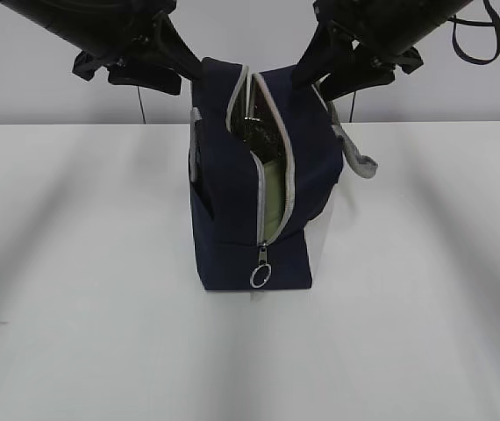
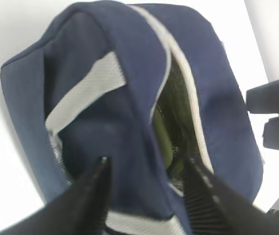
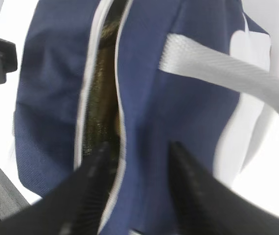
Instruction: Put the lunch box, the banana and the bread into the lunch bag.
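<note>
Navy fabric: bag point(image 1: 250, 210) upright mid-desk point(image 1: 75, 263), zip parted from the top seam down the near face, ring pull point(image 1: 260, 276) low at 6 o'clock.
Left jaws: spread, straddling the top-left fabric flap of the bag in the left wrist view; left gripper point(image 2: 147, 193) at the bag's 10 o'clock corner in the exterior view. Fabric between the fingers; whether pinched, cannot tell.
Right jaws: spread likewise, right gripper point(image 3: 137, 169) over the right flap, one finger at the zip tape, the other on the navy panel; at the bag's 2 o'clock corner outside.
Lunch box: pale green point(image 1: 272, 206) showing through the gap, most likely its lid; already inside the bag, lower half.
Bread: dark brownish mass point(image 3: 100, 93) deep in the slot; may be the loaf, too dim to be sure.
Banana: not seen anywhere; nothing yellow on the desk, so probably inside, hidden.
Handle: grey webbing point(image 3: 218, 68) draped over the right side toward 3 o'clock.
Step in hand: judged late, with loading apparently done and both arms working the bag's mouth, either holding it apart or gathering the flaps.
Next move calls for: even hold on both flaps, no tug that tips the bag; handle kept out of the zip line.
</note>
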You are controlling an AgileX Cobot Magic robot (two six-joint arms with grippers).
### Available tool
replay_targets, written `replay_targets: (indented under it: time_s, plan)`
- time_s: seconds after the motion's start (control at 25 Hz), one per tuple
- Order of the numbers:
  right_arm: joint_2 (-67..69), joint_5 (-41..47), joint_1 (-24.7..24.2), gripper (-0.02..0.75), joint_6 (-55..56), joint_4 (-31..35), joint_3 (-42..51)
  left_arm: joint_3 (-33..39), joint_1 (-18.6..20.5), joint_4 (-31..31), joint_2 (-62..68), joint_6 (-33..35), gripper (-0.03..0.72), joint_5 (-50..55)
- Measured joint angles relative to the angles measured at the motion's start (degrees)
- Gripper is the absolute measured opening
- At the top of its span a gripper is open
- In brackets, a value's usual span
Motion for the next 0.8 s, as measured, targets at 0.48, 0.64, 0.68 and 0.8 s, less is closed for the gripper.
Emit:
replay_targets:
  time_s: [0.48, 0.64, 0.68, 0.8]
  plan:
    - [-3.2, 3.6, 0.0, 0.565, 1.3, -8.9, -5.9, 0.0, 0.9, 2.5, -2.4, 0.0, 0.501, 6.6]
    - [-10.3, 3.6, 0.0, 0.565, 1.5, -9.8, -1.5, 0.0, 0.9, 8.2, -6.9, -1.4, 0.492, 11.1]
    - [-12.1, 3.6, 0.0, 0.565, 1.3, -9.8, 0.6, 0.0, 0.9, 9.7, -8.0, -1.9, 0.483, 12.3]
    - [-17.9, 3.7, 0.0, 0.555, -2.0, -7.3, 8.6, 0.0, 0.9, 12.1, -10.5, -2.4, 0.459, 13.8]
